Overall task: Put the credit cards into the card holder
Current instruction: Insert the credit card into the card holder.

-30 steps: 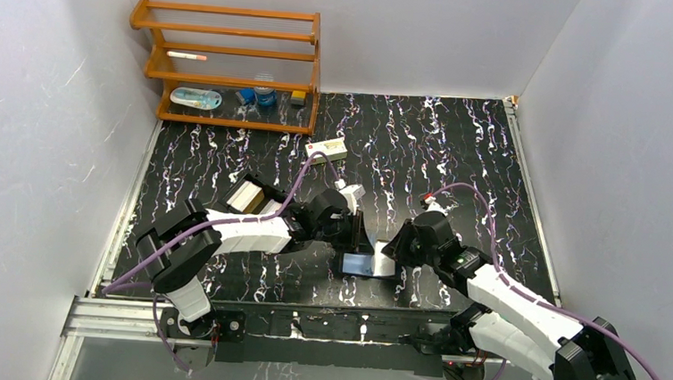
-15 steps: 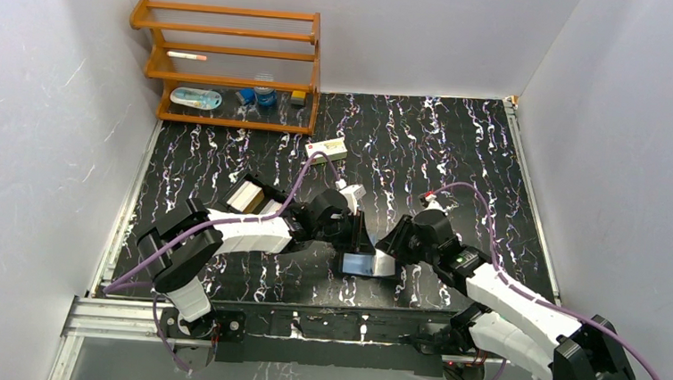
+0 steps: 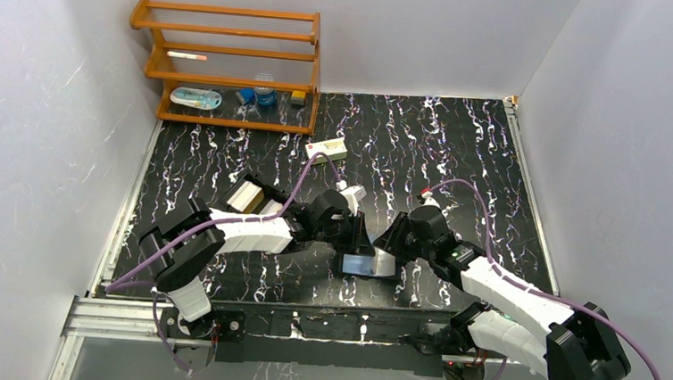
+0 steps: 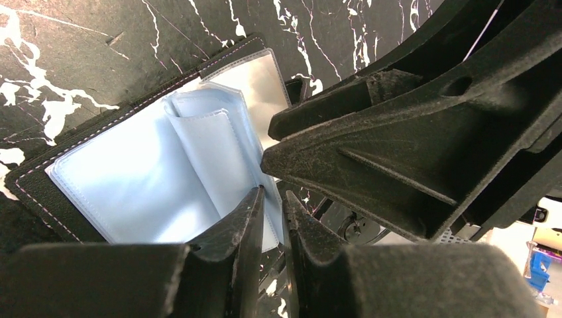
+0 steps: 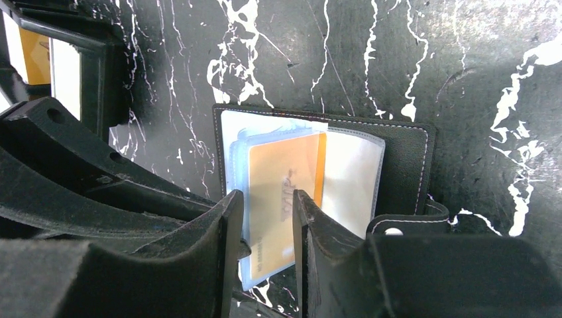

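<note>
Lying open, the card holder (image 5: 404, 165) has an orange card (image 5: 285, 192) in its sleeve (image 5: 351, 172); left claw (image 4: 273, 199) grasps a sleeve edge, right claw (image 5: 266, 199) released over the card.

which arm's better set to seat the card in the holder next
Right, likely. The right gripper, open, straddles the credit card in the card holder, while the left gripper looks shut on a sleeve, holding it open.

My bench is a black tabletop (image 3: 443, 144) veined with white, boxed in by plain pale walls (image 3: 415, 35) at nine, twelve and three o'clock. My wooden rack (image 3: 235, 51) stands at eleven o'clock, and a metal rail (image 3: 118, 318) runs along six. The light is even.
</note>
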